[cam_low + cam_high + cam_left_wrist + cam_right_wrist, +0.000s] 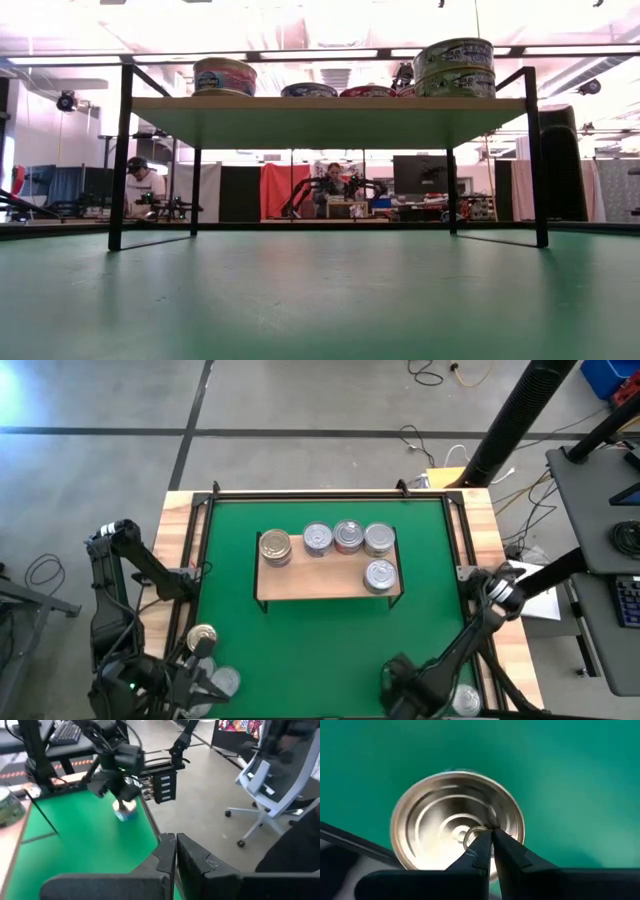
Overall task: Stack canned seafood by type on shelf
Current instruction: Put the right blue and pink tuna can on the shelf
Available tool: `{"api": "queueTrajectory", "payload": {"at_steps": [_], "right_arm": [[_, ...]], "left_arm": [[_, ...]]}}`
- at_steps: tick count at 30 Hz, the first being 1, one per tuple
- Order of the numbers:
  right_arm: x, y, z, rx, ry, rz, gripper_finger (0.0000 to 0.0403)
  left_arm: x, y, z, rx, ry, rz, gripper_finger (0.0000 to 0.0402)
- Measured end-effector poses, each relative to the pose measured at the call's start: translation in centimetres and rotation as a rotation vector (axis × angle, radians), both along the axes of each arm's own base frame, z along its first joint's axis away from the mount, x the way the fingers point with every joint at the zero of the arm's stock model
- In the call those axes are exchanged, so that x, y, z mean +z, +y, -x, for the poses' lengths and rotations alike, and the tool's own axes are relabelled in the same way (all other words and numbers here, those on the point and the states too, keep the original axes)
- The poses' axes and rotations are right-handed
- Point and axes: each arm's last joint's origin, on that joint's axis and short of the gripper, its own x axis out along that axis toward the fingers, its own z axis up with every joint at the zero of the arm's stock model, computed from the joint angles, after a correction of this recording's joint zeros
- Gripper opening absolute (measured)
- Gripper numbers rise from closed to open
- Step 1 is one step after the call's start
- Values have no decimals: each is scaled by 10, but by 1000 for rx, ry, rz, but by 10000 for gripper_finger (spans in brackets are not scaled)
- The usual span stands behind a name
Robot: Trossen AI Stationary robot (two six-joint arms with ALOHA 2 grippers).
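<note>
Right gripper (491, 840): fingers pressed together, hanging just above a silver tin (457, 825) at the mat's near edge, right of centre; the tips sit over the pull ring on its lid, and contact cannot be told.
Left gripper (175, 851): fingers pressed together, holding nothing, at the mat's near left corner.
Tins near left fingers: a gold tin (201, 637) and three silver tins (225, 681) lie on the mat (320, 650) just beside that gripper.
Shelf (320, 578): stands mid-mat, well beyond both sets of fingers.
Tins on shelf: one gold-topped stack (275, 546) at its left end; three silver tins in a back row to the right, and a stack (379, 575) in front at the right end, two high in the low view.
</note>
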Motion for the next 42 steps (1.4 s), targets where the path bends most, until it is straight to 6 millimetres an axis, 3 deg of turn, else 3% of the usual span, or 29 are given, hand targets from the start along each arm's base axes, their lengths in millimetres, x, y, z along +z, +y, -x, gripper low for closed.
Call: {"api": "queueTrajectory", "payload": {"at_steps": [6, 8, 11, 14, 19, 26, 30, 35, 42], "right_arm": [[42, 7, -34, 26, -443, 239, 13], [61, 7, -35, 67, -495, 263, 13], [73, 9, -33, 167, -479, 265, 13], [77, 10, -31, 217, -450, 253, 13], [68, 8, -33, 228, -439, 248, 13], [48, 17, -49, 367, -530, 196, 27], [42, 19, -51, 446, -524, 190, 83], [39, 20, -51, 512, -515, 194, 189], [38, 21, -52, 537, -522, 182, 354]], "left_arm": [[7, 2, -1, -5, -12, -10, 0], [8, 3, 0, -3, -3, -12, 0], [6, 4, 0, 16, 28, 8, 0], [-3, 6, 1, 56, 85, 27, 0], [-36, 6, 5, 119, 178, 39, 7], [-82, 4, 7, 208, 269, 88, 75], [-98, -1, 3, 244, 283, 113, 133], [-110, -8, 0, 274, 304, 113, 200], [-128, -15, -10, 312, 333, 75, 240]]}}
